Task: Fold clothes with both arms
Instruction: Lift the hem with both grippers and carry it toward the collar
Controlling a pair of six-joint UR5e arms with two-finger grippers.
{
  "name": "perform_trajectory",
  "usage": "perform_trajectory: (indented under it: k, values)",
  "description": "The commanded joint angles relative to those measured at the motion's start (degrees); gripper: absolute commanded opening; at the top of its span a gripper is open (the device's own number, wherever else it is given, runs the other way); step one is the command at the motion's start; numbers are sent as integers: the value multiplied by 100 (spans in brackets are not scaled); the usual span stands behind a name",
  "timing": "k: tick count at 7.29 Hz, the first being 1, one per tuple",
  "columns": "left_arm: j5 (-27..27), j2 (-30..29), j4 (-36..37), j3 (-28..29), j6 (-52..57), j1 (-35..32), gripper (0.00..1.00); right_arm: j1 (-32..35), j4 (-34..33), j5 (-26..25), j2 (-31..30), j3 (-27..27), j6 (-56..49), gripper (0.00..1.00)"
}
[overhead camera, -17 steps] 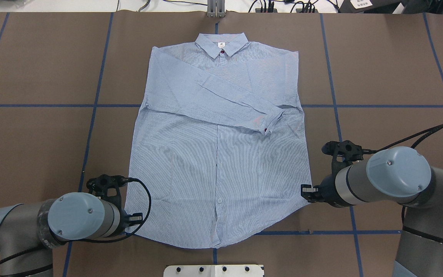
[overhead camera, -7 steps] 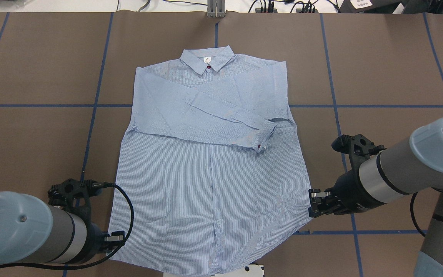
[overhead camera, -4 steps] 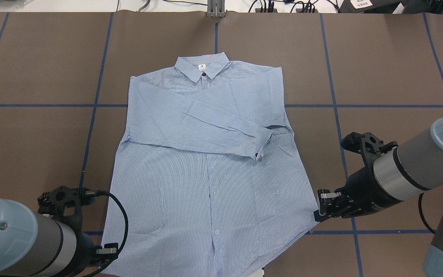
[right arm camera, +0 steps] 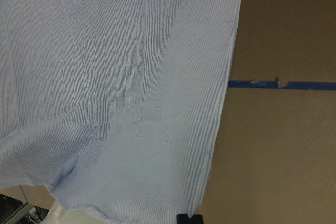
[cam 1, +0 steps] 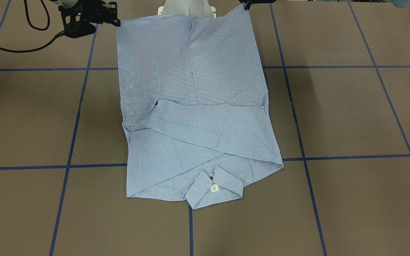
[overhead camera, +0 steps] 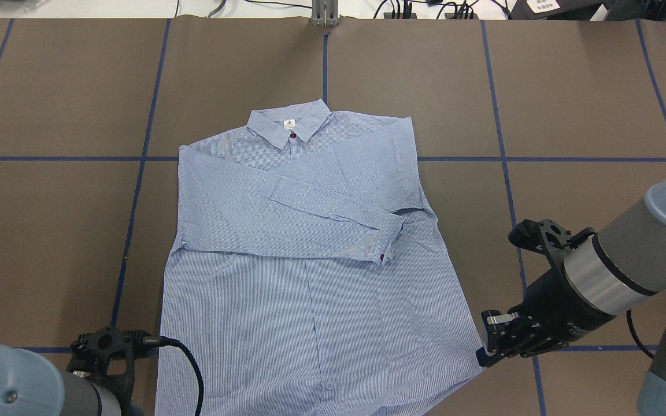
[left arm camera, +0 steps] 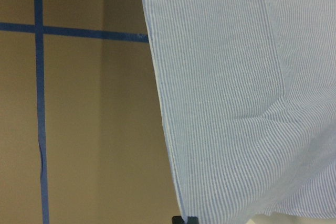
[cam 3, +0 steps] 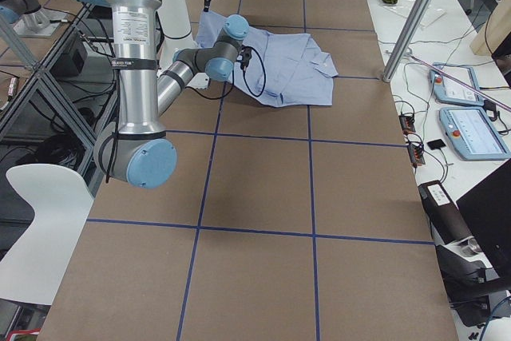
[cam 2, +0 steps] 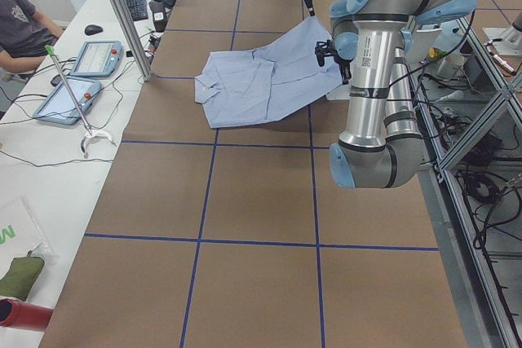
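Note:
The light blue striped shirt lies front up on the brown table, collar at the far end and both sleeves folded across the chest. It also shows in the front-facing view. My right gripper is shut on the hem's right corner; it also shows in the front-facing view. My left gripper is shut on the other hem corner and sits below the overhead view's bottom edge. In the exterior left view the hem end hangs raised between the grippers. Each wrist view shows striped cloth just above a dark fingertip.
The white pedestal base sits partly under the hem. Blue tape lines grid the table. Off the table's far side are tablets, a seated person and a metal post.
Both grippers have lifted the hem and pulled back toward the robot's base, dragging the rest of the shirt along the table. The left gripper has dropped out of the overhead view's bottom edge.

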Motion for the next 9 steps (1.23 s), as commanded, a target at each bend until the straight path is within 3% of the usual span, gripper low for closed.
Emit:
perform_trajectory:
  k: [1,3,5,6,9]
  values:
    - [-2,-5,7,-21,2,22,0,-29,13,101,-2,-33,3,0]
    - [7,-31,-10,119,90,-249,0,312,40,57,77,-190,-6,0]
    - [33,-345,-37,416,99,-776,0,647,40,5,576,-759,-14,0]
    - [-2,-652,-37,619,151,-1196,0,666,40,-169,831,-1015,-14,0]
    - [-2,-752,-80,1101,950,-1946,0,919,57,-575,1385,-1534,-14,0]
